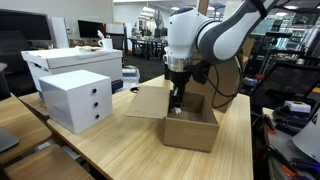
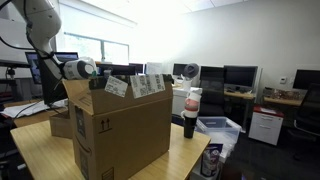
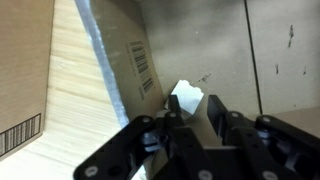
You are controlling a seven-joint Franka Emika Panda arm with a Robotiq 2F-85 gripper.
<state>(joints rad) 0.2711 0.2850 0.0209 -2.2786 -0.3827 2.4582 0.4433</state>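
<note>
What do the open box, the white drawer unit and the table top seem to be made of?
Open box: brown cardboard, matte; folded flaps, printed marks.
White drawer unit: probably smooth cardboard or plastic.
Table top: pale wood or laminate, grain visible.

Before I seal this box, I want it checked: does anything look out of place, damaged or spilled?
Nothing looks damaged or spilled. The one odd thing is a small irregular white piece lying loose on the bottom of the open cardboard box, just beyond the tool.
</note>
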